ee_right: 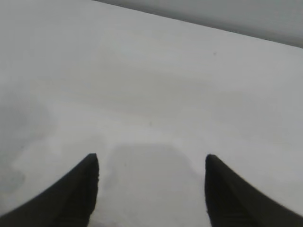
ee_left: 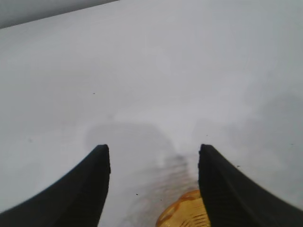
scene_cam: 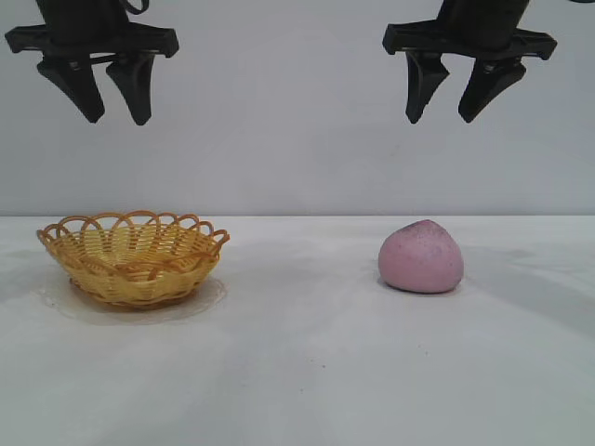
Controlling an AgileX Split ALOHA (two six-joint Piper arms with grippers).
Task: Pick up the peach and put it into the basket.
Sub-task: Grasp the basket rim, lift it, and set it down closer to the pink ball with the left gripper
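A dusty-pink peach (scene_cam: 421, 257) with a small pointed tip lies on the white table at the right. The yellow-orange wicker basket (scene_cam: 133, 257) with a looped rim stands at the left and holds nothing. My left gripper (scene_cam: 117, 118) hangs high above the basket, open and empty. A bit of the basket's rim (ee_left: 185, 213) shows between its fingers in the left wrist view, where that gripper (ee_left: 154, 150) points down at the table. My right gripper (scene_cam: 442, 118) hangs high above the peach, open and empty. The right wrist view shows that gripper (ee_right: 151, 158) over bare table, with the peach out of view.
The white table (scene_cam: 297, 372) runs across the whole scene, with a plain grey wall behind it. About a basket's width of bare table separates the basket from the peach.
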